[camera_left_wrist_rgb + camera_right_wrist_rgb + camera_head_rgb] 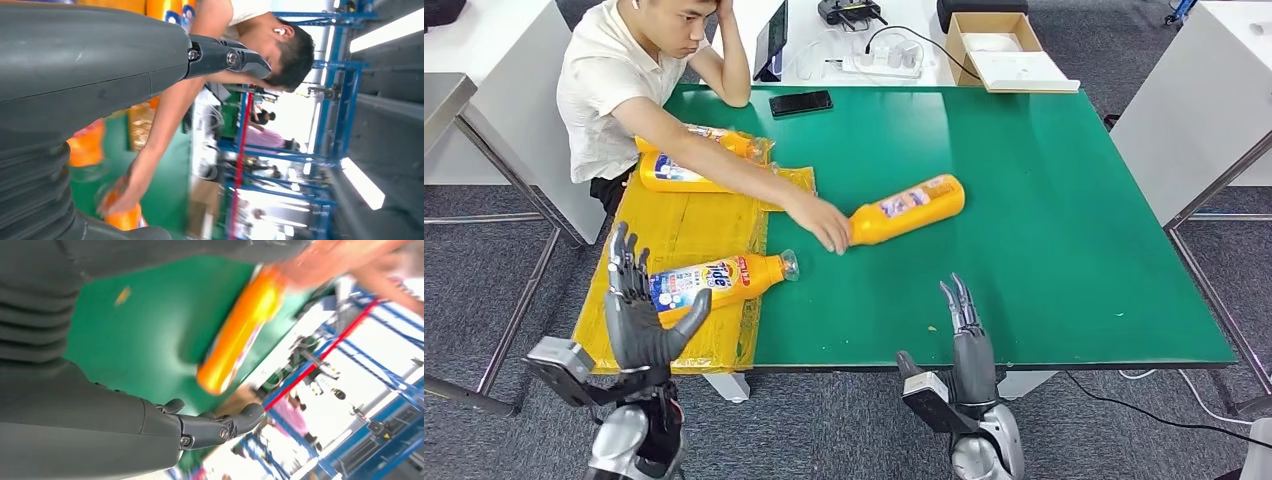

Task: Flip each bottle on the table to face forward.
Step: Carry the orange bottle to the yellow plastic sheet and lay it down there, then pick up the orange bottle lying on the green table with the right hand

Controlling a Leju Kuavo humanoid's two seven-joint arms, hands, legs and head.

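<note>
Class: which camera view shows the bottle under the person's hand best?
The head view: the bottle lies whole on the green table, label legible. The right wrist view shows it blurred; the left wrist view shows an orange patch under the person's hand.

Left hand [639,310] raised, fingers spread, empty; right hand [964,335] upright, empty.

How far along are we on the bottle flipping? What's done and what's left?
The three bottles on the yellow wrap look finished. A person's hand is on the cap end of the bottle lying on the green table. Left hand and right hand hover open, holding nothing. Left: that bottle.
</note>
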